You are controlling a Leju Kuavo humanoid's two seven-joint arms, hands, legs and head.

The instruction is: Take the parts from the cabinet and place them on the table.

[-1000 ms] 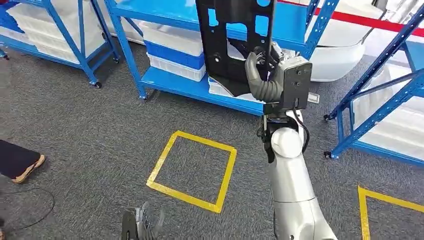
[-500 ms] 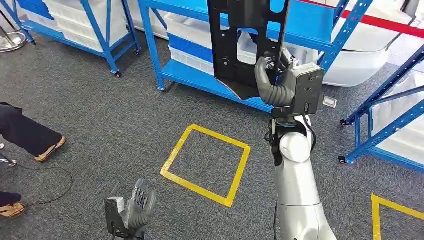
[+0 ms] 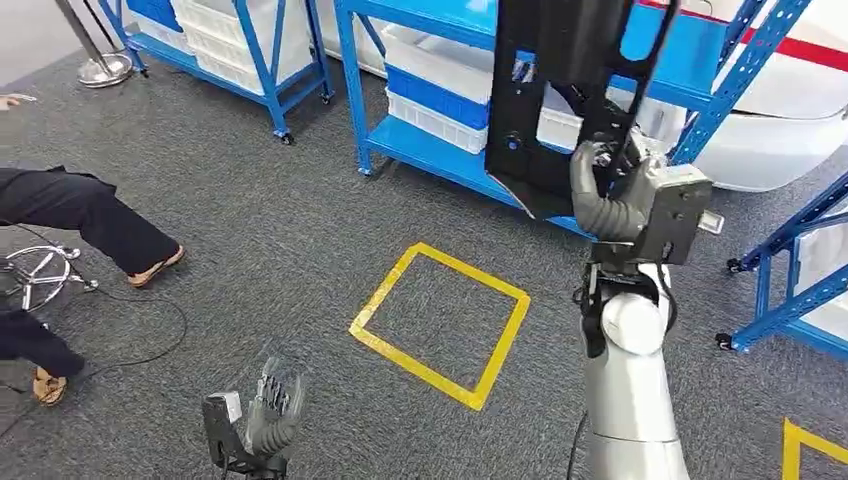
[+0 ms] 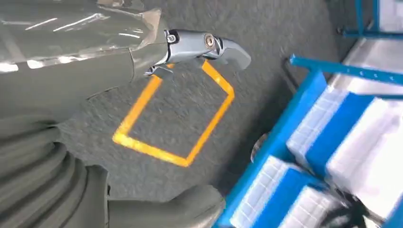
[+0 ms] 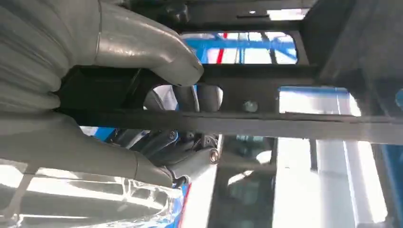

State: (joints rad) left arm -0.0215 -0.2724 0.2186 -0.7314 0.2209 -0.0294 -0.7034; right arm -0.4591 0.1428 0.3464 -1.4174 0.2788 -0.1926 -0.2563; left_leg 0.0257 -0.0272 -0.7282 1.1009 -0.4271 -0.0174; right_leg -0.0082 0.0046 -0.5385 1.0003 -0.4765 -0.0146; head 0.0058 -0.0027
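The right hand [image 3: 612, 190] is up at chest height with its fingers wrapped around the lower edge of the part [image 3: 565, 100], a flat black panel with cut-out windows and a few bolts, standing upright above the wrist. It looks rigid, probably pressed sheet or hard plastic, and not heavy for its size, but tall and top-loaded, so I'd expect it to want to swing or tip with the grip so low. In the right wrist view the thumb [image 5: 142, 45] lies over a cross-bar and the fingers [image 5: 190, 97] hook through an opening, which seems a sound hold; the bars between the windows are the natural places to take it.

The left hand [image 3: 262, 415] hangs low, fingers loosely apart, carrying nothing.

Underfoot is grey carpet [image 3: 250, 230] with a yellow taped square [image 3: 440, 325]. Blue racks [image 3: 420, 150] with white bins stand behind, and a person's leg [image 3: 90, 215] is off to the left. I can't see a tabletop from here.
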